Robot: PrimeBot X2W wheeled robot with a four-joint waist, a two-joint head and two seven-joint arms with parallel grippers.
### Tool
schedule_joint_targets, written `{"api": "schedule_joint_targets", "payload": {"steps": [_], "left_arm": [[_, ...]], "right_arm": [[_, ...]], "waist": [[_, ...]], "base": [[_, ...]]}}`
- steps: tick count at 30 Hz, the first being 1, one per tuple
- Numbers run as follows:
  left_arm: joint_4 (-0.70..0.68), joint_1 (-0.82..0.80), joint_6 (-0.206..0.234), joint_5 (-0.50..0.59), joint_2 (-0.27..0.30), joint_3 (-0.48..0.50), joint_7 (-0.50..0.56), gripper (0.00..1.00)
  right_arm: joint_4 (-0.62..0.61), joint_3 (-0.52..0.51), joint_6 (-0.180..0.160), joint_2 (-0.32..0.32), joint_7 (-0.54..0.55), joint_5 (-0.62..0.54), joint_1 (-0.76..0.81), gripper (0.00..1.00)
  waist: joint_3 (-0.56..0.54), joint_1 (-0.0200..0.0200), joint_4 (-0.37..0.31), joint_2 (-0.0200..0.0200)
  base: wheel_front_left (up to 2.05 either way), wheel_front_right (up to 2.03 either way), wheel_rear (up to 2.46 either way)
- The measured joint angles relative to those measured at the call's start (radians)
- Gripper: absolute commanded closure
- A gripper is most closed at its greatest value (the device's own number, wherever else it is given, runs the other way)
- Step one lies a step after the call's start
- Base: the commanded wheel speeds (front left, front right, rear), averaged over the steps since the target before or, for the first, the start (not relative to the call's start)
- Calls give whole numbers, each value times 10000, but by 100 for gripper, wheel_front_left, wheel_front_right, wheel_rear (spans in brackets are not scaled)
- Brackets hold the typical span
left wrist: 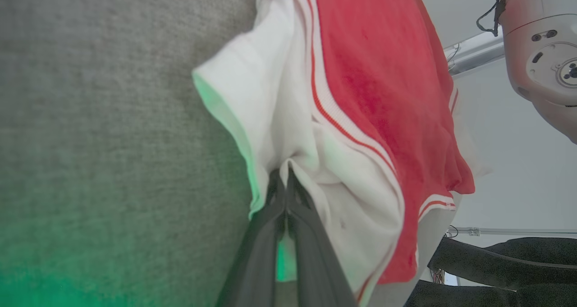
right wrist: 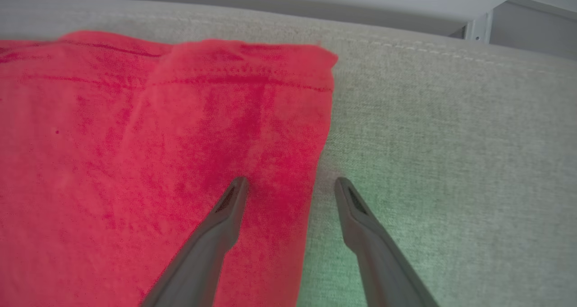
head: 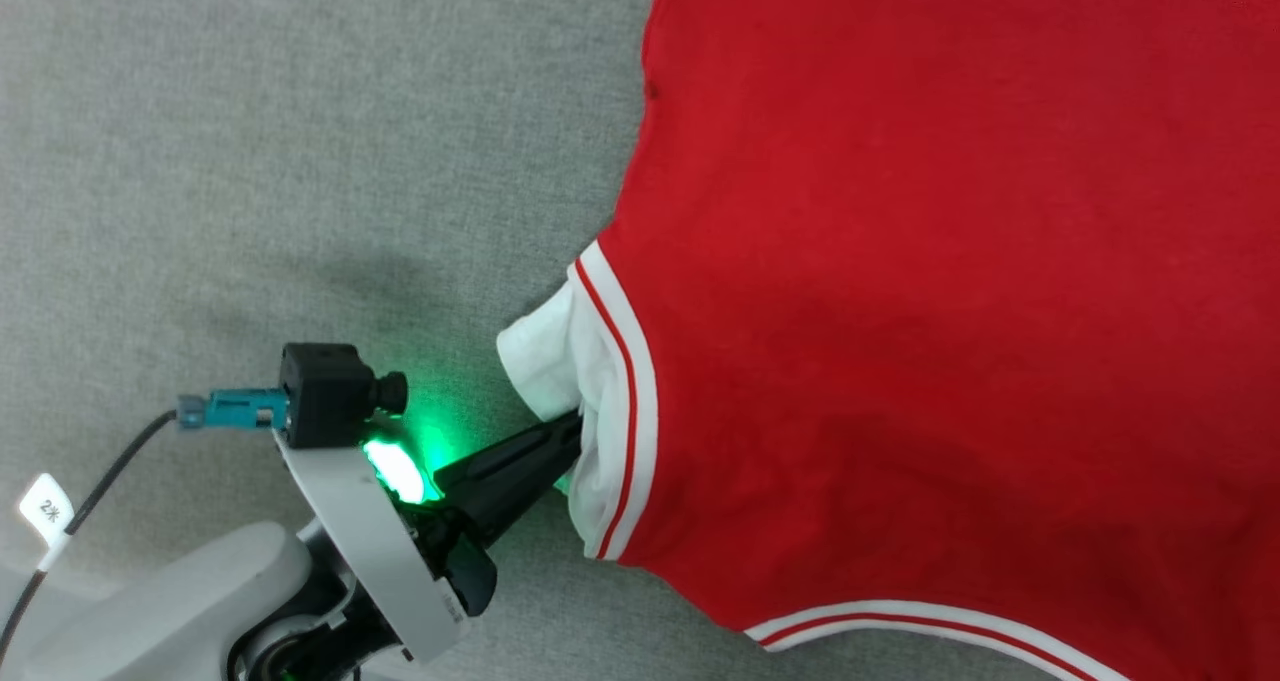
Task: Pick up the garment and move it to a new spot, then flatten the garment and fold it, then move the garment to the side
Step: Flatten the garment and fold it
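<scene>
Red garment (head: 900, 261) spread, unfolded, over the grey cloth counter (head: 250, 161) from twelve to five o'clock; left claw (head: 572, 433) at seven pinches its white sleeve lining, right claw (right wrist: 290, 185) gapes astride its edge. Flattening seemingly underway; folding, moving aside remain.

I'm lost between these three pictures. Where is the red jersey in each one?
Head view: jersey fills the right half, its sleeve pinched by the left pincer.
Left wrist view: jersey at centre, top to bottom, above the shut left pincer.
Right wrist view: jersey on the left half, its edge between the open right pincer fingers.
Shared landmark: the grey cloth surface beside it.
</scene>
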Motion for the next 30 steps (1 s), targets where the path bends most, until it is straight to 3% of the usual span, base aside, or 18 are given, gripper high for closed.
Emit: {"api": "schedule_joint_targets", "payload": {"steps": [6,7,9,10,20,25,30], "left_arm": [[-213,-181,-38,4,65,-125,-169,100],[-230,-200,-42,-6,79,-142,-190,100],[-249,-241,-42,-17,100,-190,-251,100],[-255,-256,-44,-31,111,-205,-278,100],[12,-307,-40,-173,174,-372,-704,100],[240,-155,-8,-316,217,-384,-901,100],[424,202,52,-568,345,-234,-1060,100]], "right_arm": [[113,13,0,25,186,-564,-293,0],[115,-35,0,38,184,-564,-333,17],[117,-69,0,54,163,-585,-377,95],[121,-71,0,71,132,-602,-403,100],[117,376,0,134,-658,67,179,100],[-499,1195,2,-328,-922,1417,1207,100],[-1998,1530,0,-1104,-863,3045,2853,100]], "waist": [[457,0,186,0],[503,0,200,0],[558,0,211,0],[564,-1,202,0],[141,0,2,0],[-361,0,-211,0],[-942,0,-527,0]], "base": [[0,0,0],[0,0,0],[0,0,0],[0,0,0],[0,0,0],[0,0,0],[0,0,0]]}}
